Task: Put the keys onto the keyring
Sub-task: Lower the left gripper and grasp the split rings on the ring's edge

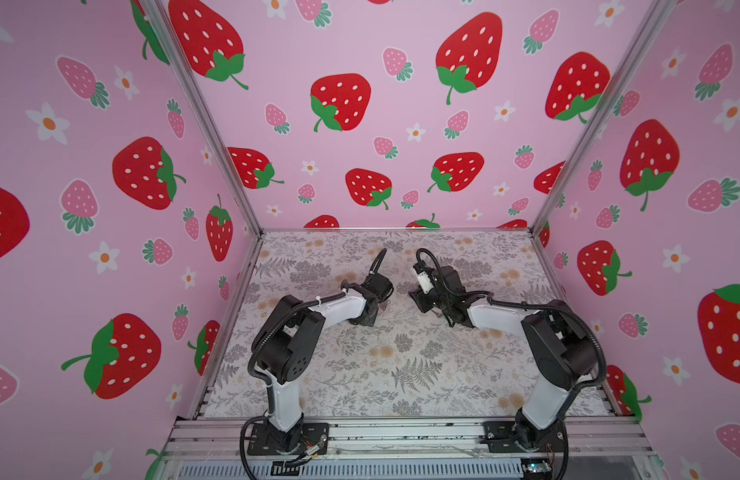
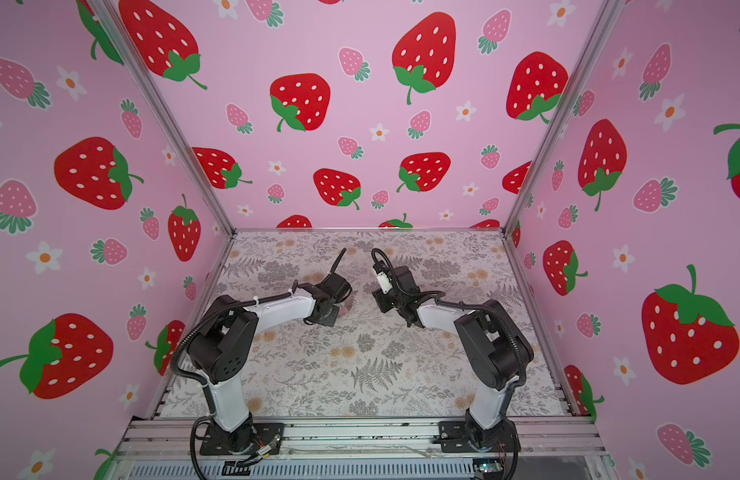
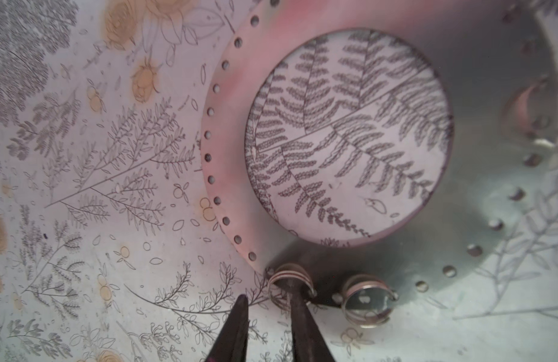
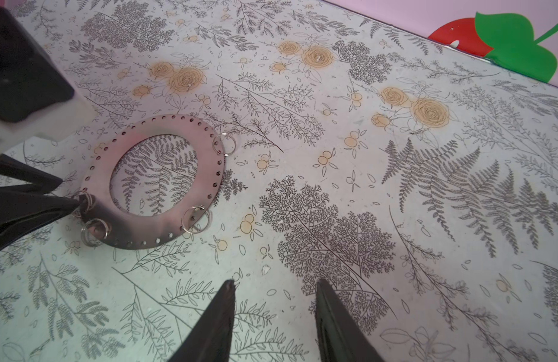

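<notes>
Has the left pincer (image 3: 266, 294) part-open astride a small wire loop (image 3: 290, 275) on the keyring (image 3: 230, 109), flat mid-bench: one tip on it, nothing clamped, likely to steady it. Holds the right pincer (image 4: 276, 282) open, empty, over bare bench (image 4: 396, 188) rightward, probably awaiting keys; shows none anywhere.

I'm driving a lab robot cell. Strawberry-print panels (image 1: 360, 145) on aluminium framing (image 1: 208, 124) fill the upper frame, boxing in a floral tabletop (image 1: 380, 374).

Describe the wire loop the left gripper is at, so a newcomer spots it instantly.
On the floral table lies a flat, hole-rimmed keyring. Four small wire loops sit on its edge. The one meant is the only loop touched by the left gripper; its close neighbour lies untouched.
</notes>
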